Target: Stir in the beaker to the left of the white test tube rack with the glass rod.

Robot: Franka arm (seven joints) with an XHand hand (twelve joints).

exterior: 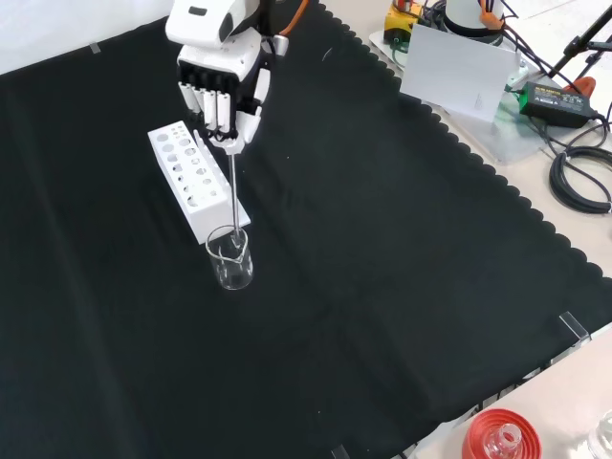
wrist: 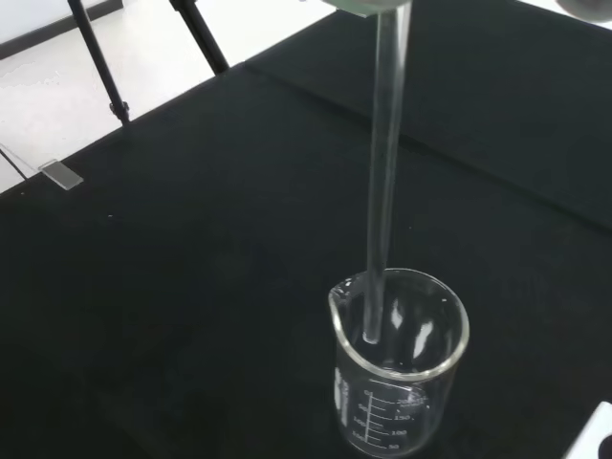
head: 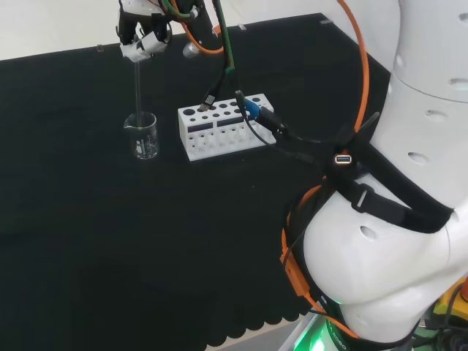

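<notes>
A clear glass beaker (head: 143, 137) (exterior: 231, 259) (wrist: 399, 363) stands on the black cloth, to the left of the white test tube rack (head: 223, 126) in the head view. The hand (head: 145, 35) (exterior: 222, 88) hovers well above the beaker, fingers curled round the top of a glass rod (head: 137, 84) (exterior: 234, 196) (wrist: 384, 172). The rod hangs nearly upright and its lower end dips inside the beaker's mouth, near the rim on the spout side. No liquid is plain to see in the beaker.
The rack (exterior: 196, 177) stands just behind the beaker in the front view; its corner (wrist: 598, 440) shows in the wrist view. Cables run from the arm over the rack (head: 256, 121). A red ribbed stand (exterior: 502, 438) sits past the cloth's near edge.
</notes>
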